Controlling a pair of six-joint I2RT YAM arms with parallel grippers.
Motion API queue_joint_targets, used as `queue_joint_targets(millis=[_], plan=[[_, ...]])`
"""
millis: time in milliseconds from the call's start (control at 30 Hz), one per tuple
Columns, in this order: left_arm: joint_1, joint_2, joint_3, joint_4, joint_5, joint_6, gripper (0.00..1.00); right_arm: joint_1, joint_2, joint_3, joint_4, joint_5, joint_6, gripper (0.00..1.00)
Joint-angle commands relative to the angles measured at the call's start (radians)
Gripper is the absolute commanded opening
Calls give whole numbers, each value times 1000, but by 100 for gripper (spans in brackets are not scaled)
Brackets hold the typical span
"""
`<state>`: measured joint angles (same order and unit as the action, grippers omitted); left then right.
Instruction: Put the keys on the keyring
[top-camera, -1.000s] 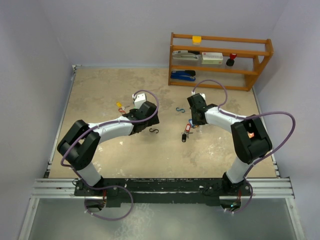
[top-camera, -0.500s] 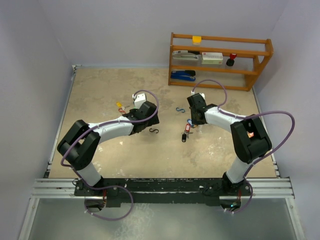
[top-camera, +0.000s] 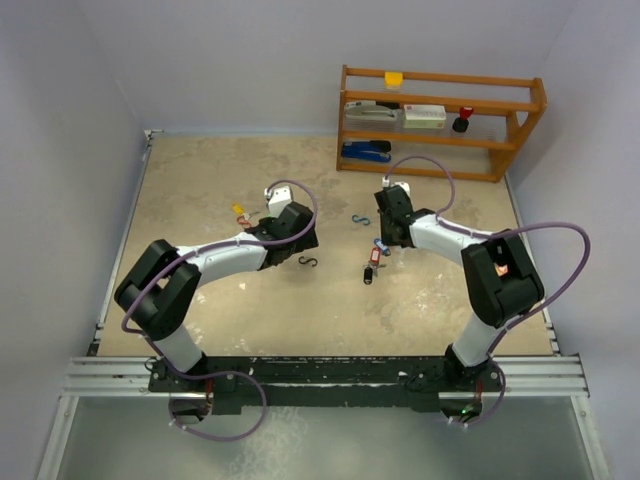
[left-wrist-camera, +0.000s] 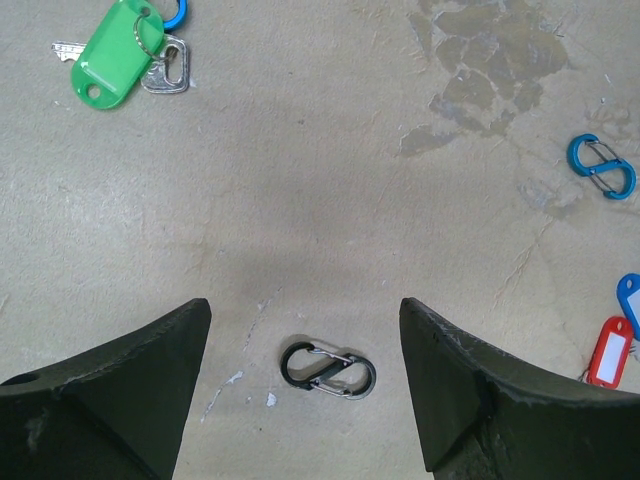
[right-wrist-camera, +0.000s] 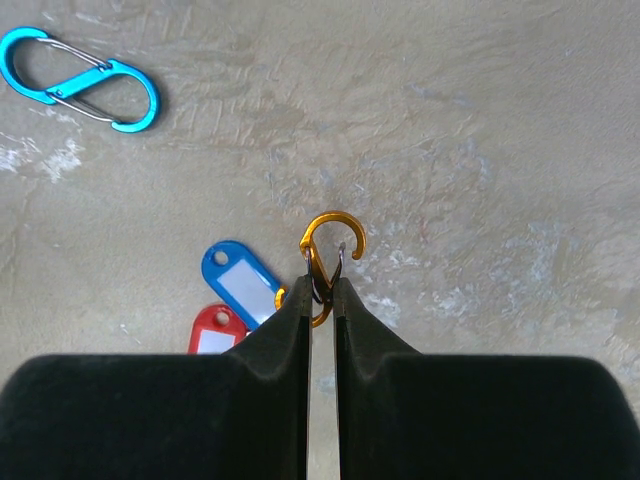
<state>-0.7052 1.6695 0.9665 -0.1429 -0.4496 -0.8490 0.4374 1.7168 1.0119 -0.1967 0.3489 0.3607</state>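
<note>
At right-centre of the bench (top-camera: 250, 310), the right pincer (right-wrist-camera: 320, 285) is seen clenched on an orange clip (right-wrist-camera: 328, 235). It is gripped at the waist, with the upper hook standing free ahead of the fingertips. This clip is judged to serve as the keyring.

A blue-tagged key (right-wrist-camera: 240, 283) and a red-tagged key (right-wrist-camera: 213, 335) lie just beside the clip on its left, the blue tag at the lower loop. Whether either is already threaded cannot be told. A blue clip (right-wrist-camera: 80, 80) lies well apart.

The left pincer (left-wrist-camera: 305, 310) is held released, jaws wide, over a black clip (left-wrist-camera: 328, 368) that lies flat between them, untouched. A green-tagged key (left-wrist-camera: 115, 55) rests well ahead to the left, with a small ring at its tag.

Step in hand (judgement): the ring is being worked onto the blue-tagged key by the right arm while the left stays still.

Next move calls for:
- the blue-tagged key to be joined to the orange clip
- the clip to be brought to the key by the right arm
- its ring to be pressed through the gate of the orange hook

Fine alignment is required, as the gate looks narrow.
</note>
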Motion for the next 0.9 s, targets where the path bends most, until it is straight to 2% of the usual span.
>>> queue_joint_targets(millis=[0, 400, 867], plan=[[8, 0, -3, 31, -1, 10, 74, -3, -74, -27, 86, 28, 18, 0], [9, -3, -13, 48, 11, 4, 73, -2, -400, -219, 313, -32, -28, 0], [9, -29, -27, 49, 7, -2, 73, -2, -506, -232, 354, -159, -49, 0]])
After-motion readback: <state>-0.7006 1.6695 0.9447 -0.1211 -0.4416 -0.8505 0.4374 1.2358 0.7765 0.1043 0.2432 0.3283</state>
